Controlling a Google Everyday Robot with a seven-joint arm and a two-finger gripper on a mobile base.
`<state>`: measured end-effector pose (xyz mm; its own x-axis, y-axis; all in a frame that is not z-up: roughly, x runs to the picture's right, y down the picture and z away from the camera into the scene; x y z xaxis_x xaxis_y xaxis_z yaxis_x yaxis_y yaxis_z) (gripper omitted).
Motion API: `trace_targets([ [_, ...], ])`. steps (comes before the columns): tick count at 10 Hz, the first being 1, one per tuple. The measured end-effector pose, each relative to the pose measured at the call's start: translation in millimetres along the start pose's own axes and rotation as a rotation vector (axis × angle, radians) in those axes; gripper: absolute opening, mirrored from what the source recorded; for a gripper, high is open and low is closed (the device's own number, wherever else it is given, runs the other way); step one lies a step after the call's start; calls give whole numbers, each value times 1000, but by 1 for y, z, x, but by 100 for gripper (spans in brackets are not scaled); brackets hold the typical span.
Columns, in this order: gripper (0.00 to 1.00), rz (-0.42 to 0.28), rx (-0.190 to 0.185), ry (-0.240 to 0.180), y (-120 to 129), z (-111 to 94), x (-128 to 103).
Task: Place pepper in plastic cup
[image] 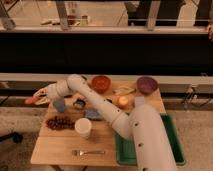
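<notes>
Reaching left across table [55, 145], arm ends in gripper [39, 96] at far-left edge, clamped on pepper [31, 100]. Pepper pokes out left of gripper, beyond table edge, held in air. Cup [83, 127] upright, left of table centre, nearer and right of gripper, well apart from pepper. Grapes [60, 121] just left of cup. Red bowl [101, 83], purple bowl [147, 84] along far edge. Fork [87, 152] near edge. Green tray [175, 150] right.

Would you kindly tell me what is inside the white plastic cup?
No pepper shows inside the cup; its bottom is hidden. The gripper holds the pepper left of the table.
</notes>
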<state>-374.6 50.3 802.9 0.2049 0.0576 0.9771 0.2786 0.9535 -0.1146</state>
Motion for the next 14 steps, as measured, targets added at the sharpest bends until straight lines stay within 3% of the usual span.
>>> trace_targets([
  [4, 11, 55, 36, -12, 23, -22, 15],
  [10, 18, -21, 70, -38, 20, -51, -36],
  [14, 18, -36, 76, -30, 11, -56, -33],
])
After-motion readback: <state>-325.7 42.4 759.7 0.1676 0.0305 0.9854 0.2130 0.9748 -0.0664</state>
